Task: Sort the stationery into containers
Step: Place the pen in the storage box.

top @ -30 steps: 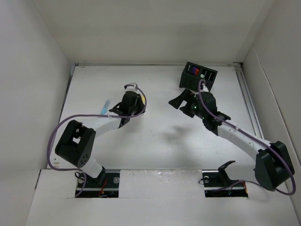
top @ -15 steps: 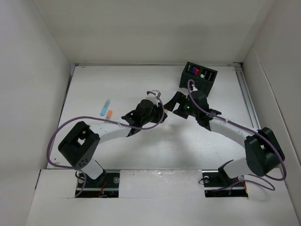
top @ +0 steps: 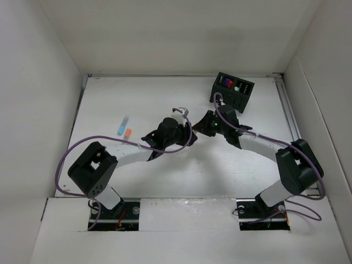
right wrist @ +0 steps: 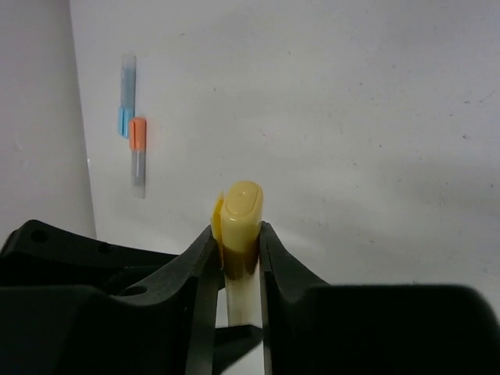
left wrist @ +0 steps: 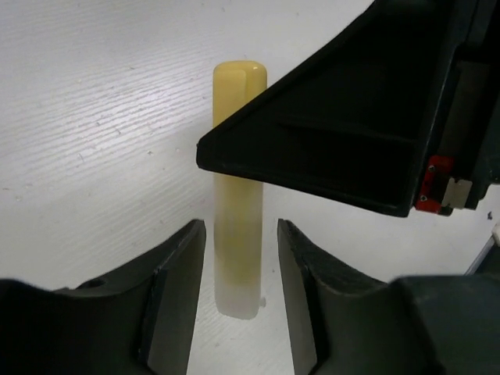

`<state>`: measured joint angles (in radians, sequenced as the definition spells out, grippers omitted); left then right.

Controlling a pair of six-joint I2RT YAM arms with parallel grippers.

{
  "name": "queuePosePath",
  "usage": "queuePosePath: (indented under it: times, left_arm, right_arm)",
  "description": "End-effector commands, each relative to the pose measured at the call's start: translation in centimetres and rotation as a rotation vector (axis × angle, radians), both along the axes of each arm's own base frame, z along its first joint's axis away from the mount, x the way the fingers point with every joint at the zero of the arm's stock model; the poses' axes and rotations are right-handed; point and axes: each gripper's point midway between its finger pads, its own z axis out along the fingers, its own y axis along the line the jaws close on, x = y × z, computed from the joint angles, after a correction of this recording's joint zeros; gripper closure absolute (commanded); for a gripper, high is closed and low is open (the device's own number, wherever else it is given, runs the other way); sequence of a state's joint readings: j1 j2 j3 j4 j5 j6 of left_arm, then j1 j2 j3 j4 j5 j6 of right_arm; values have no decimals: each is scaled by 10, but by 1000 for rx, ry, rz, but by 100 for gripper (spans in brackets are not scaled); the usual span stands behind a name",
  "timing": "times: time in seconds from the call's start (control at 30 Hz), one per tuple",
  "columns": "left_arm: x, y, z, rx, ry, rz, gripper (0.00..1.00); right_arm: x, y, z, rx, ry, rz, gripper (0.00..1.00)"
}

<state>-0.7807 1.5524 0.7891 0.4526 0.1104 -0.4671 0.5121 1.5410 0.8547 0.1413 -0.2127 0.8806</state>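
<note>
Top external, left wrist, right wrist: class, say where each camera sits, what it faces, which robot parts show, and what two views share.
Top external: above, behind the bases, looking down on the table; left arm, right arm show.
Left wrist: on the left arm, facing the yellow highlighter between its fingers; a right-arm finger crosses.
Right wrist: faces the table past its fingers clamping the highlighter.
Shared: both wrist views show the highlighter.

1. A white table point(top: 181, 170) fills the middle, its surface matte and faintly streaked.
2. Plain white panels enclose it: a back wall point(top: 181, 33) at 12 o'clock, a left wall point(top: 33, 110) at 9 and a right wall point(top: 330, 110) at 3.
3. A pale rail point(top: 291, 121) edges the table at 3 o'clock.
4. A white ledge point(top: 187, 231) runs along 6 o'clock.
5. The light is soft and even, and the shadows are faint.
</note>
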Motion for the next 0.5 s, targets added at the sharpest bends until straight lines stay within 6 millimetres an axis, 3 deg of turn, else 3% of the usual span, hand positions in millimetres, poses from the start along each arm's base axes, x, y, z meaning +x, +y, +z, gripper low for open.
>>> queuePosePath:
  times: [0.0, 0.1, 0.13, 0.17, 0.23, 0.27, 0.37, 0.4, 0.43, 0.47]
  left_arm:
    - [-2, -12, 32, -79, -91, -61, 59]
    - [-5, -12, 52, -114, -121, -72, 45]
    - [-6, -9, 53, -113, -126, -62, 34]
    - [-5, -6, 66, -132, -152, -51, 31]
    - [-10, -1, 71, -134, -171, -54, 27]
    - [-12, 2, 88, -163, -202, -54, 27]
    - [-20, 16, 92, -171, -221, -30, 25]
    - [-24, 22, 106, -196, -251, -19, 22]
    - [-25, 27, 107, -200, -262, -4, 20]
    - [-27, 31, 110, -207, -272, 5, 19]
  right_arm:
    - [19, 10, 42, 65, -114, -19, 97]
    - [24, 2, 44, 54, -127, -73, 100]
    - [26, -3, 55, 69, -147, -96, 100]
    - [27, -4, 59, 70, -157, -106, 100]
    - [45, -23, 78, 81, -200, -171, 100]
    - [51, -29, 82, 80, -202, -190, 100]
    - [81, -71, 106, 44, -246, -342, 100]
    - [88, -84, 115, 39, -265, -388, 100]
    - [101, -110, 123, 16, -293, -472, 100]
    - [110, -124, 137, 14, -318, -522, 100]
